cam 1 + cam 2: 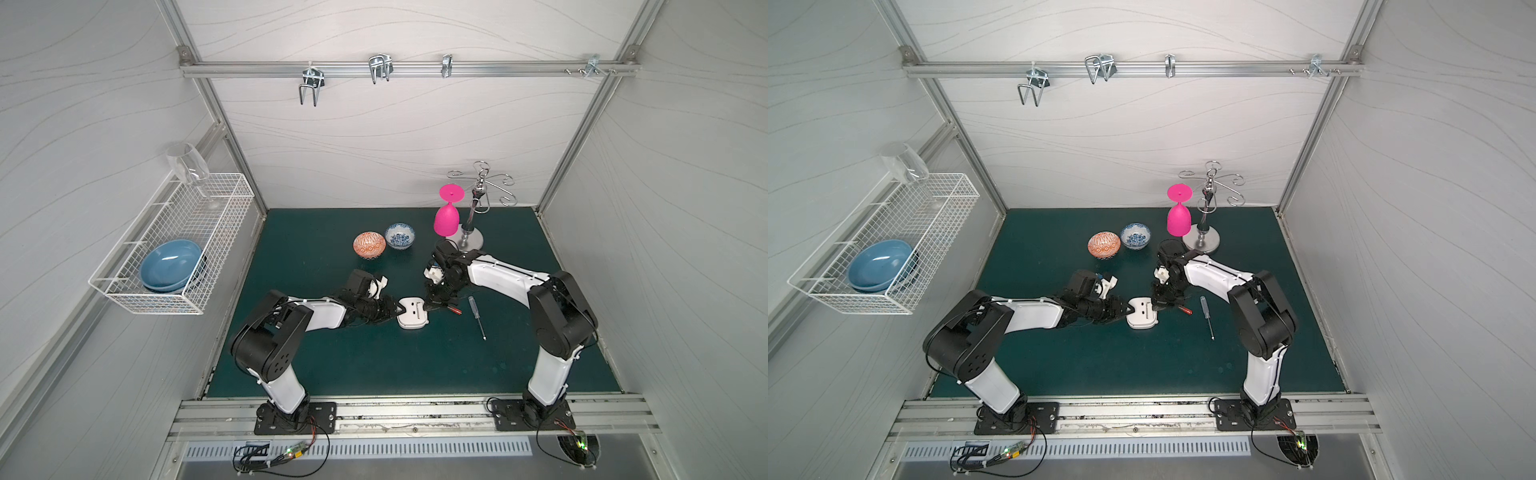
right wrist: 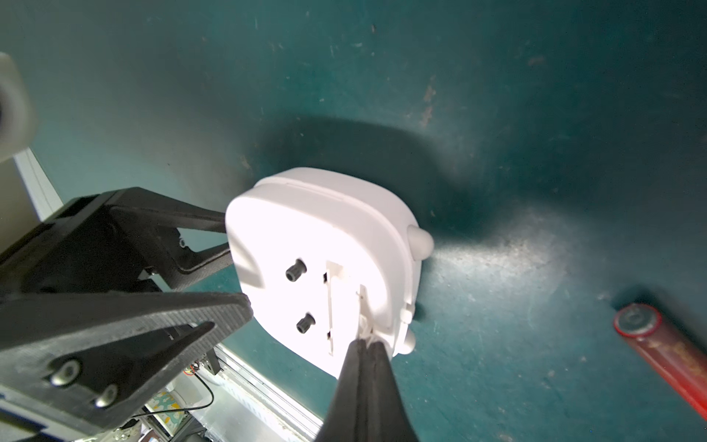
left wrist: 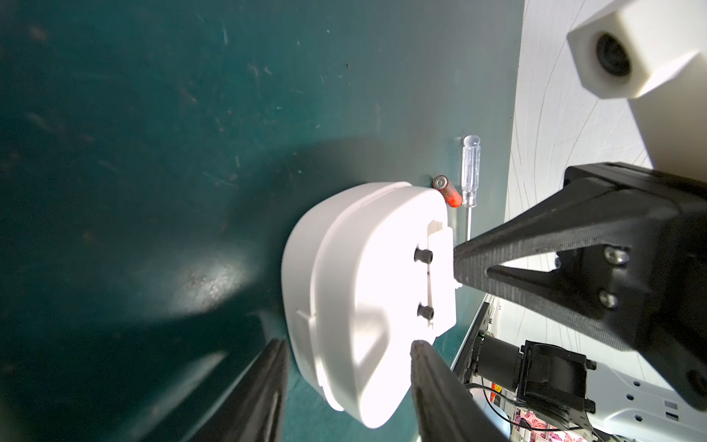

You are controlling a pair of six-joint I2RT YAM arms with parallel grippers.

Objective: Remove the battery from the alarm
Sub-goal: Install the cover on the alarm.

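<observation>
Battery [image 1: 454, 310] lies out, mid-frame, right of the alarm [image 1: 412, 319]. Our left claw [image 3: 350, 346] clamps the alarm; right claw [image 2: 366, 344], pinched shut, touches the cover [image 2: 344, 302]. We judge: release next.

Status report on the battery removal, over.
Left gripper clamped on white rounded-square alarm, back up. Right gripper shut, tips at its battery cover. Red-orange cylindrical battery already out, lying on green mat near clear-handled screwdriver. Nothing blocking.

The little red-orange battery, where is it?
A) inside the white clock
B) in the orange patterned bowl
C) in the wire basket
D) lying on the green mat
D: the red-orange cylinder battery lies on the dark green mat, outside the white rounded alarm, beside the clear-handled screwdriver.
</observation>
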